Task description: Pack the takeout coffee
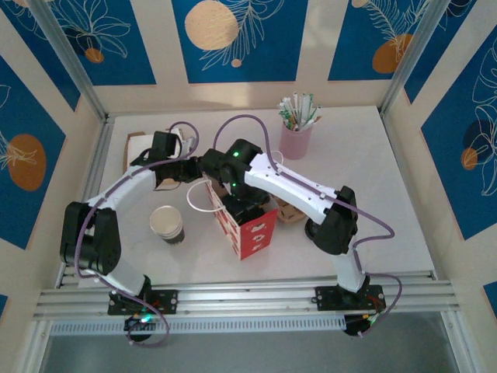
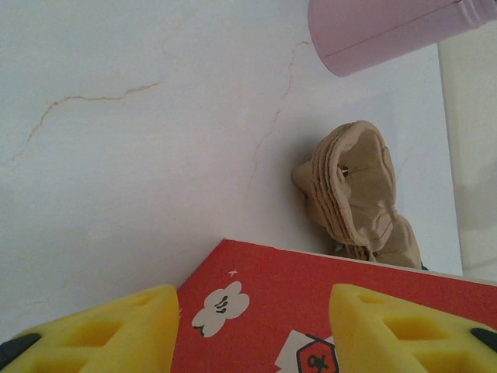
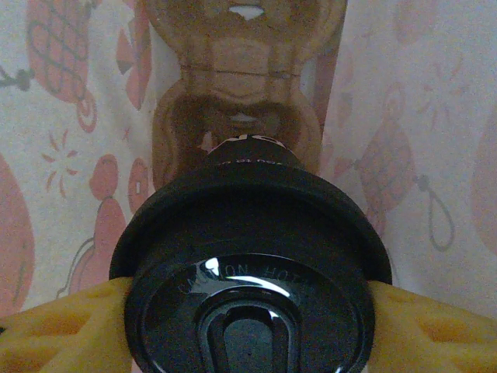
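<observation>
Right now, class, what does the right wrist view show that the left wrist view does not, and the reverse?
Right wrist, not left: the coffee, clamped in the right gripper. Left wrist, not right: the pink cup, the table, the half-open left gripper. Both: the bag, inside versus outside, and brown trays.
</observation>
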Robot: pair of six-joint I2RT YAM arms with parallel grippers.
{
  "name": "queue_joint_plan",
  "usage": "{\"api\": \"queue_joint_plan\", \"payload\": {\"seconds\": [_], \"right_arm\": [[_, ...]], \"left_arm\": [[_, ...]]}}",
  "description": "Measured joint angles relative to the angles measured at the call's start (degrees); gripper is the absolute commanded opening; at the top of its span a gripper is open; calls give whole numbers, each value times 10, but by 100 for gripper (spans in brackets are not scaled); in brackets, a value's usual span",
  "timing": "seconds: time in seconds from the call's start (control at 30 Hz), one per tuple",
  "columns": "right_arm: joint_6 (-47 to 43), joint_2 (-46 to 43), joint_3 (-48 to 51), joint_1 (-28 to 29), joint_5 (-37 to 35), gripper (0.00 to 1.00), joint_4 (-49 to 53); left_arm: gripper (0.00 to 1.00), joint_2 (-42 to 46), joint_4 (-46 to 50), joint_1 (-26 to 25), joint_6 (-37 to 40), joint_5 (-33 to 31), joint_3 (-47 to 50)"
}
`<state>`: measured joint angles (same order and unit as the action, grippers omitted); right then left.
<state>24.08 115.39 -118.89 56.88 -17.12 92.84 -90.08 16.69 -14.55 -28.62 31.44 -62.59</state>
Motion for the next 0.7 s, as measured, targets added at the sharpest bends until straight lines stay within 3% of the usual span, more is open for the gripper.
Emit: {"api": "queue_joint_plan", "payload": {"seconds": [0.37,0.5,0.7], "right_arm": [[4,0,16,-1,1,66,0],[8,-2,16,-1,2,66,0],[10,-11,16,-1,5,66,0]], "left_arm": [[57,27,5,1,0,-9,5],[68,53,7,5,0,-17,7],[97,128,32,14,-4,-51,16]]}}
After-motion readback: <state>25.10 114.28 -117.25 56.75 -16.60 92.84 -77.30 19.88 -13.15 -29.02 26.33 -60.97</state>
